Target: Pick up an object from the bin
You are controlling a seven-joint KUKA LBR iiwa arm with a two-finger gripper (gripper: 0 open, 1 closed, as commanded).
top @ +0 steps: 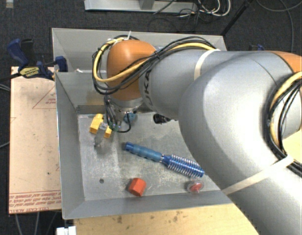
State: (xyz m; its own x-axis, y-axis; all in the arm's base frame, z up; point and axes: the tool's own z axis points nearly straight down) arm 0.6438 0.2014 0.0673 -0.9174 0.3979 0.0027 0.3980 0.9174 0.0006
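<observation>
My gripper (pixel 115 120) is low in the bin's back left part, beneath the arm's wrist. A small yellow thing (pixel 97 124) lies right beside it on the left, close against it or touching; I cannot make out which. A blue hairbrush (pixel 161 159) lies across the middle of the floor, handle toward the gripper and bristle head toward the right. It is a short way in front of the gripper and apart from it.
A small red block (pixel 137 186) sits near the front wall. A little reddish round thing (pixel 194 186) lies to its right, and a dark item (pixel 161 118) shows under the arm at the back. The big grey arm covers the bin's right side.
</observation>
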